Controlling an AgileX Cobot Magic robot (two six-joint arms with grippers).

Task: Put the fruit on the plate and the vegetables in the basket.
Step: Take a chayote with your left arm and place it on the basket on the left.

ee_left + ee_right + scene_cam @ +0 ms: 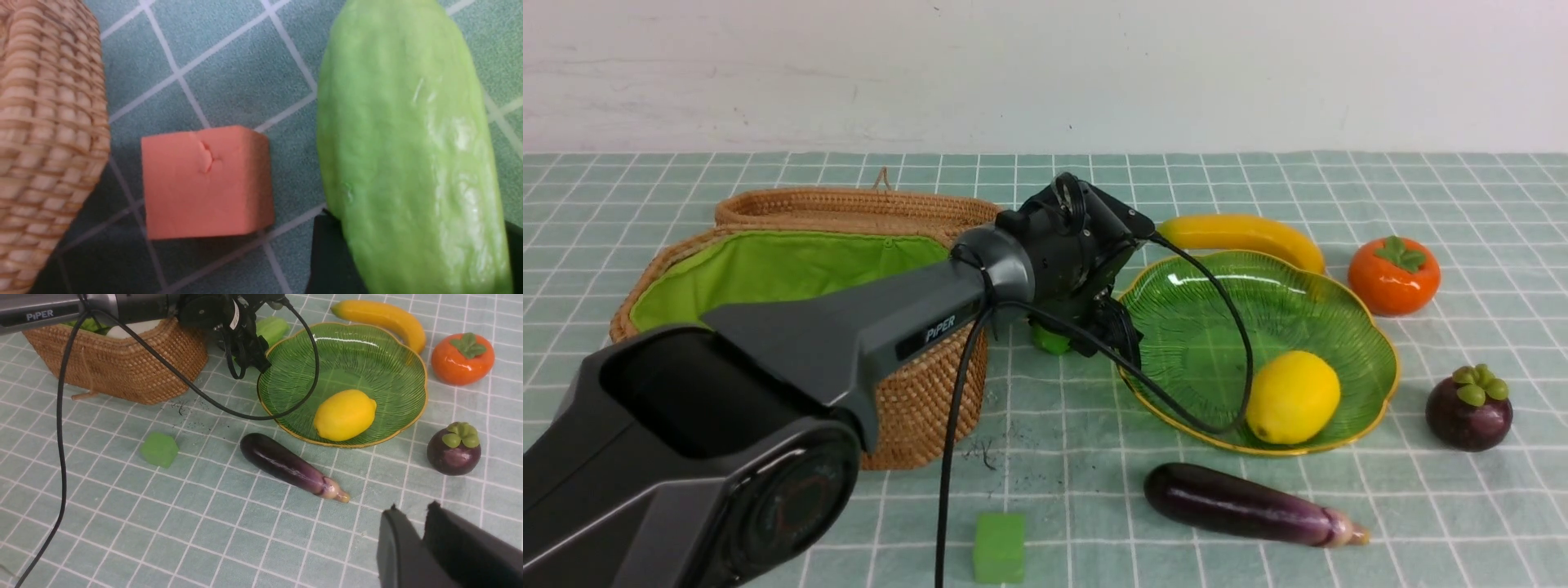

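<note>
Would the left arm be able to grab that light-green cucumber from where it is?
Yes, it seems so: the cucumber already lies between the left fingers, and the salmon cube sits off to one side.

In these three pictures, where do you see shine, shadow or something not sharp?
Front view: soft highlights on the eggplant; left wrist view: glare spots on the cucumber, shade beside the basket; right wrist view: right pincer blurred, white streak on the plate.

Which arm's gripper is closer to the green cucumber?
The left: its gripper has its fingers around the cucumber. The right gripper hangs apart, beyond the eggplant.
</note>
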